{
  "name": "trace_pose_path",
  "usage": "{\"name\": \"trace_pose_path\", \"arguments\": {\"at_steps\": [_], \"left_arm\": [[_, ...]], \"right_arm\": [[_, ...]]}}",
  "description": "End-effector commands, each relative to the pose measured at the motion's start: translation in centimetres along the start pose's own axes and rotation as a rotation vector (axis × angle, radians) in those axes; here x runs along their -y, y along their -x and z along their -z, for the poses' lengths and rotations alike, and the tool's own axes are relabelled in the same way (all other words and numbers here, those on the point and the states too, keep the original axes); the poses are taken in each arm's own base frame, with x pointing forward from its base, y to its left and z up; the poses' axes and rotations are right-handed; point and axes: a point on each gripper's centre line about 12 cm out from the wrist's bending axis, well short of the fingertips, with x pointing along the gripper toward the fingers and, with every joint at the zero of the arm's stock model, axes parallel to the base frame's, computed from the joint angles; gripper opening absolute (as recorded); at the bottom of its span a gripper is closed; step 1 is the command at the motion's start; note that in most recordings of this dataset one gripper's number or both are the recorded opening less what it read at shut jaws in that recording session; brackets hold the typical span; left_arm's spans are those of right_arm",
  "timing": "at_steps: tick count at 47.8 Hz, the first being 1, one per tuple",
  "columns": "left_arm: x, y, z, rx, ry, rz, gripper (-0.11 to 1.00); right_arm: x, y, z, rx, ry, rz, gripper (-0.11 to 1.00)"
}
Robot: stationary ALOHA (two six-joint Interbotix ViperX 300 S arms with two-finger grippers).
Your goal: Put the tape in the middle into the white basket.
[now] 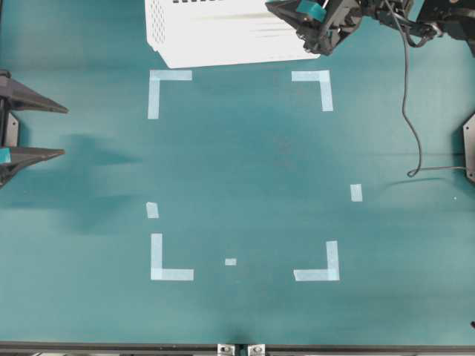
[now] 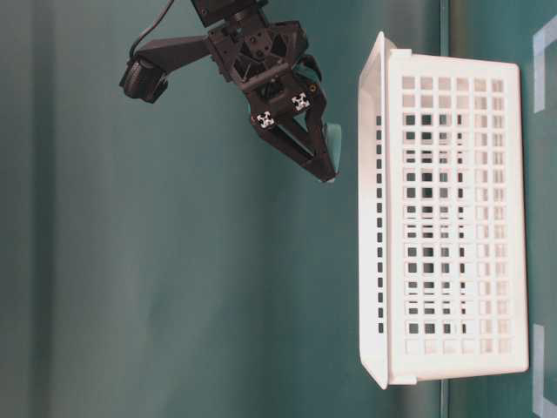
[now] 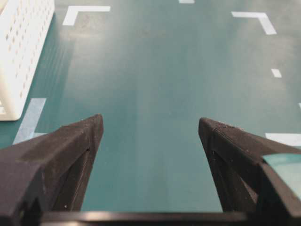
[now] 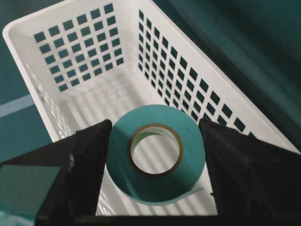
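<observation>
Teal roll of tape with pale tan core ring; white basket pierced by a grid of square holes; deep teal-green table marked with pale-blue corner marks and small strips; matte black right gripper and left gripper.

Teal table surface, pale tape corner marks, soft even overhead light

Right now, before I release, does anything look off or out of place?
Only one thing: a loose tail peels off the tape held by the right gripper above the white basket. Otherwise nothing stands out.
</observation>
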Motion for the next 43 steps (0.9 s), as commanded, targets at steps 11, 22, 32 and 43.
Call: {"name": "trace_pose_path", "arguments": {"at_steps": [11,22,32,43], "left_arm": [[-0.03,-0.03,-0.48,0.009,0.001,-0.003,0.37],[-0.02,-0.03,-0.54,0.011,-0.001,-0.003,0.37],[-0.03,-0.03,-0.48,0.009,0.001,-0.003,0.37],[-0.03,-0.03,-0.50,0.011,0.001,-0.003,0.37]], "right_arm": [[-0.01,0.49,-1.11,0.034,-0.002,-0.002,0.66],[0.38,0.35,-0.99,0.030,-0.005,0.008,0.66],[0.47,0.31,-1.08,0.035,0.001,0.009,0.96],[0.44,0.32,-1.15,0.045,0.003,0.006,1.00]]}}
